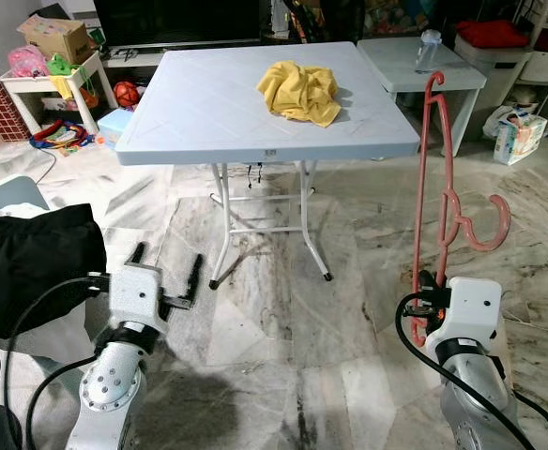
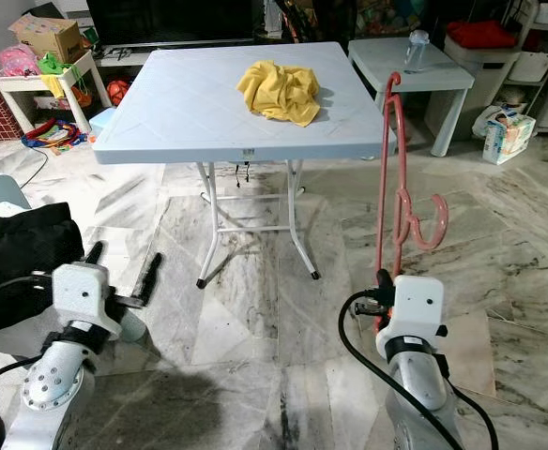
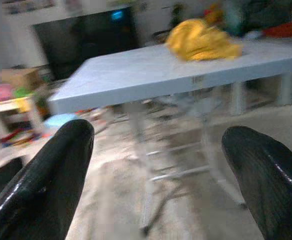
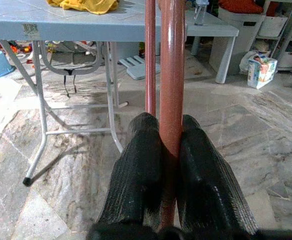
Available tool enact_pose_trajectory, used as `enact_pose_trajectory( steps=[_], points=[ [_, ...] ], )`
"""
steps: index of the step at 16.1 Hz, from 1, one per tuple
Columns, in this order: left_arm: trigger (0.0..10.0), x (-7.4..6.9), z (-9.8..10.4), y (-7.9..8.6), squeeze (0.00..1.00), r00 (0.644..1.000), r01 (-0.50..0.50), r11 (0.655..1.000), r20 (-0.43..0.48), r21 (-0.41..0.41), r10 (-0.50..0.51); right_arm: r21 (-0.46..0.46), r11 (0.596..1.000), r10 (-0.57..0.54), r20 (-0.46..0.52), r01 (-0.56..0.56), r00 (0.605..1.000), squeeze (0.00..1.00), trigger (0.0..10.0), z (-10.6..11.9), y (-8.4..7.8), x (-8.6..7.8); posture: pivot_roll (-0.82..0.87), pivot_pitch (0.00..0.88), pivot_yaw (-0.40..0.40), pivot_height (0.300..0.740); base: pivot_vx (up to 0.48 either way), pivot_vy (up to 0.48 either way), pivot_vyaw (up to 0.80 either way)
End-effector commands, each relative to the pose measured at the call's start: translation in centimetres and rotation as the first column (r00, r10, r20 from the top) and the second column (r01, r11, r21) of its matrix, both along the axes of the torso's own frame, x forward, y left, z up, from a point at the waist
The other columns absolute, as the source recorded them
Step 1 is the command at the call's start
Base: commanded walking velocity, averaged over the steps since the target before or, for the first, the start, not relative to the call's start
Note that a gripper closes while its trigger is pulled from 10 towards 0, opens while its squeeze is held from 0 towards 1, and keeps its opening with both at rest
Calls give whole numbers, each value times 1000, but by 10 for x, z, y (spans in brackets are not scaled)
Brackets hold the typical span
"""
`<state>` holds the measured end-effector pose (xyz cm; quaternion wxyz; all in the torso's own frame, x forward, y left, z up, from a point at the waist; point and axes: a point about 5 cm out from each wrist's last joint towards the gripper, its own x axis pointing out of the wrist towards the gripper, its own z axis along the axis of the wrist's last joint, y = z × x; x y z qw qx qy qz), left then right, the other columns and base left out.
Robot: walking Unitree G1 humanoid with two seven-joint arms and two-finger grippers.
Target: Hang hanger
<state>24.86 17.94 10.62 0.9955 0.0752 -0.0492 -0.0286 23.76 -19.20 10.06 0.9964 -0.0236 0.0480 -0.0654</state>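
Right wrist view shows the right pincer (image 4: 170, 150) pressed tight on the red hanger (image 4: 171, 75), whose bar runs up between the two black fingers (image 4: 138, 170). From the head cameras, that hanger (image 1: 435, 187) stands upright just off the right corner of the pale blue table (image 1: 208, 103), its hook (image 1: 485, 225) curling to the right, while a yellow cloth (image 1: 299, 91) lies crumpled on the tabletop. Low on the other side, the left pincer (image 1: 166, 272) hangs spread over the marble floor (image 1: 283, 309), beside a black garment (image 1: 30, 262).
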Motion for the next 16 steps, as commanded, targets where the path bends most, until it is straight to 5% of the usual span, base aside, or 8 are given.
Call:
enact_pose_trajectory(
  steps=[1,3,13,16],
  points=[
    [10000,2,4,7,0,999,-53,998,4,19,53,-1,1000,4,10,-4,1000,0,10000,1,1,2,-42,17,29,740,0,0,0],
    [10000,2,3,1,0,1000,-2,997,-19,-74,1,-2,1000,6,11,-5,1000,0,10000,1,1,3,-42,16,27,740,0,0,0],
    [10000,8,3,-11,0,997,28,990,-63,-140,-37,-2,1000,10,9,-10,1000,0,10000,2,0,6,-53,21,22,740,0,0,0],
    [10000,8,2,-12,0,996,27,988,-79,-153,-40,-1,1000,10,3,-10,1000,0,10000,1,0,7,-52,21,21,740,0,0,-706]
  ],
)
